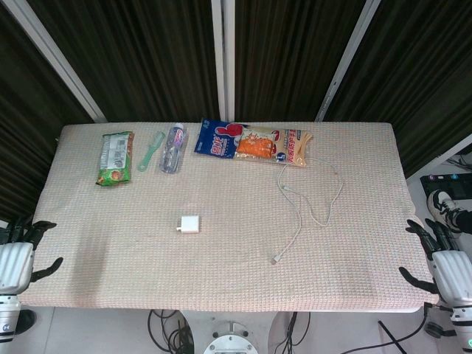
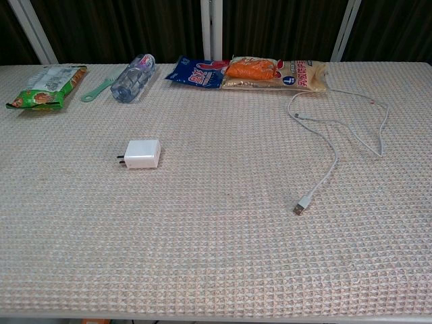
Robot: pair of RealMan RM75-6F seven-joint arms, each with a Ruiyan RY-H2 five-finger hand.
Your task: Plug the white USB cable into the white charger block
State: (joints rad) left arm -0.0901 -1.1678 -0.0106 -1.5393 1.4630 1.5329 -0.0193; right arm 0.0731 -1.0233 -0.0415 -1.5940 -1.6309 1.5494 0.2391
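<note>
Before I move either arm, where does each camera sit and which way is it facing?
Head view: high up, looking steeply down on the whole table; left hand and right hand show at its near corners, fingers spread, holding nothing.
Chest view: lower, at the near edge, looking across the tabletop toward the dark curtain; no part of the robot shows.
Both share the charger block, the USB cable and the snack packs along the far edge.

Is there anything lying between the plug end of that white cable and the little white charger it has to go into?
Nothing visible does. Only bare table mat lies between the USB cable plug and the charger block.
</note>
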